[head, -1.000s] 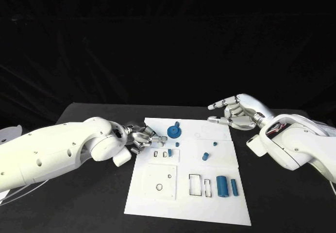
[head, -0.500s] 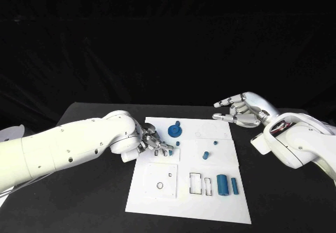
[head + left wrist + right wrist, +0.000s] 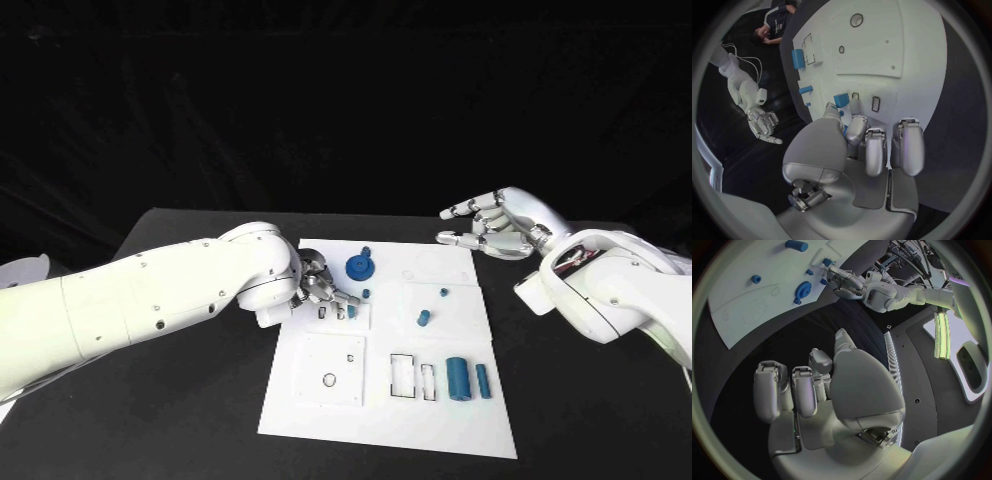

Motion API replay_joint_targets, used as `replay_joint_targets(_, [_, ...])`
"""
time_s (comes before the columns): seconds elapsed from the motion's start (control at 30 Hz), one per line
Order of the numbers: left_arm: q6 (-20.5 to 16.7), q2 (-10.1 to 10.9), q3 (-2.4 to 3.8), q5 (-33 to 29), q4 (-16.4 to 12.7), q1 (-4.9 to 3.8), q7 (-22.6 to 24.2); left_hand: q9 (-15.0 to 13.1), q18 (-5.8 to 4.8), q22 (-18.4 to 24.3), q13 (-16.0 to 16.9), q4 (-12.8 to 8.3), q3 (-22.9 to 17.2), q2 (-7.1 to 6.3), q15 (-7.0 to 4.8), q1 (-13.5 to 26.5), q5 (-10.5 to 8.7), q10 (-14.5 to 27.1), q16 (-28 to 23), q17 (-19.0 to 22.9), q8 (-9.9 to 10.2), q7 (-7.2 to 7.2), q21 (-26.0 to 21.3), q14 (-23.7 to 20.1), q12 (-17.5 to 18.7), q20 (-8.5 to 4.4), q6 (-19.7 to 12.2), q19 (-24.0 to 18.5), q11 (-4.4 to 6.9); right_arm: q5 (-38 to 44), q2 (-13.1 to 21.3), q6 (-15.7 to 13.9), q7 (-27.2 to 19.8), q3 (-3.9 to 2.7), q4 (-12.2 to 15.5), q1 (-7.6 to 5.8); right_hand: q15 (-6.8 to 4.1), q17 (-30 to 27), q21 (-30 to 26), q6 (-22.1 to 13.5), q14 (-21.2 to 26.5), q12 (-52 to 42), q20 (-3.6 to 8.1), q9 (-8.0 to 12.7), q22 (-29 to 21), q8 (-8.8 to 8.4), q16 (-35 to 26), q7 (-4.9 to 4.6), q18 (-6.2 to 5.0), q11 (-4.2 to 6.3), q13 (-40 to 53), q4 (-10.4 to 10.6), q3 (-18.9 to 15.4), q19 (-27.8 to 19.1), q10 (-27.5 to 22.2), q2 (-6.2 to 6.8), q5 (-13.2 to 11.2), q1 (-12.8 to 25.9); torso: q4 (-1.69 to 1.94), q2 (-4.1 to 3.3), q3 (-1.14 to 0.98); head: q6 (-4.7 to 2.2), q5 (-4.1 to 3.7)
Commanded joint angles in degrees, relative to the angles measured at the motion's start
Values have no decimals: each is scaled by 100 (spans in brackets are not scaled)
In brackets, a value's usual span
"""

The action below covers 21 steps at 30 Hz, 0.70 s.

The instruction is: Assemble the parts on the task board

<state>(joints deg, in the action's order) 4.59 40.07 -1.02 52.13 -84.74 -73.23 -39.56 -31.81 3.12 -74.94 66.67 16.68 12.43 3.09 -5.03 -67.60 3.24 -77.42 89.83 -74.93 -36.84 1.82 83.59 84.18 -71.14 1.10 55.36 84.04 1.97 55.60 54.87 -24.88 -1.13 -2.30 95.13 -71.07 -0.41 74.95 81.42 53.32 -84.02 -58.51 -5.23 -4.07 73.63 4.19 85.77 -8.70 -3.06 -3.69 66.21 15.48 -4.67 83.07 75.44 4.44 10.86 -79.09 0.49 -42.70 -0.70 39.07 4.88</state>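
The white task board (image 3: 332,360) lies mid-table. A small blue part (image 3: 351,312) stands in a slot near the board's left edge. My left hand (image 3: 323,289) reaches over that edge, and its thumb and a fingertip (image 3: 854,102) hover above this part (image 3: 841,100). A blue gear (image 3: 359,267) lies just beyond the hand. My right hand (image 3: 492,231) hovers off the board's far right corner, fingers apart and holding nothing.
A blue cylinder (image 3: 457,380) and a blue bar (image 3: 482,382) lie at the board's right side next to two rectangular slots. Small blue pegs (image 3: 443,293) and a tilted piece (image 3: 423,319) sit mid-board. Black table surrounds the board.
My left arm has moved slightly down and across the board, bringing its fingers from near the gear to above the small blue part. The right hand has drifted slightly to the right.
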Motion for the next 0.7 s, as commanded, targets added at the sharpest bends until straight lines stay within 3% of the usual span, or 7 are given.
replay_joint_targets(0.03, [31, -47, 5, 92, 29, -20, -182, -24, -82, -363, 16, -6, 35, 39, -42, 14, -19, -49, 17, -1507, -35, -5, 30, 582, -43, -26, -39, 231, 15, 71, -21, 19, 37, 1, -14, 6, -32, 869, -25, 33, -439, 25, 5, -4, -5, 19, -28, -7, -49, 3, -5, 0, -24, -36, -26, -42, 32, 24, 0, -1, 2, 1, 9])
replay_joint_targets(0.27, [-30, -111, 6, 94, 60, -36, -180, -55, -85, -377, 26, -9, 35, 56, -44, -10, -7, -55, 17, -1507, -53, -7, 38, 582, -50, -28, -52, 235, 17, 79, -50, 37, 50, 3, -36, 11, -32, 869, -25, 33, -439, 25, 5, -4, -5, 19, -28, -7, -49, 3, -5, 0, -24, -36, -26, -42, 32, 24, -2, -4, 2, 4, 11])
replay_joint_targets(0.7, [186, -244, 6, 94, 173, -47, -203, -138, -87, -395, 51, -24, 37, 73, -48, -111, 5, -64, 17, -1507, -93, -11, 48, 582, -68, -32, -94, 239, 21, 84, -71, 64, 73, 5, -51, 15, -32, 869, -25, 33, -439, 25, 5, -4, -5, 19, -28, -7, -49, 3, -5, 0, -24, -36, -26, -42, 32, 24, 1, -4, -1, 6, 5])
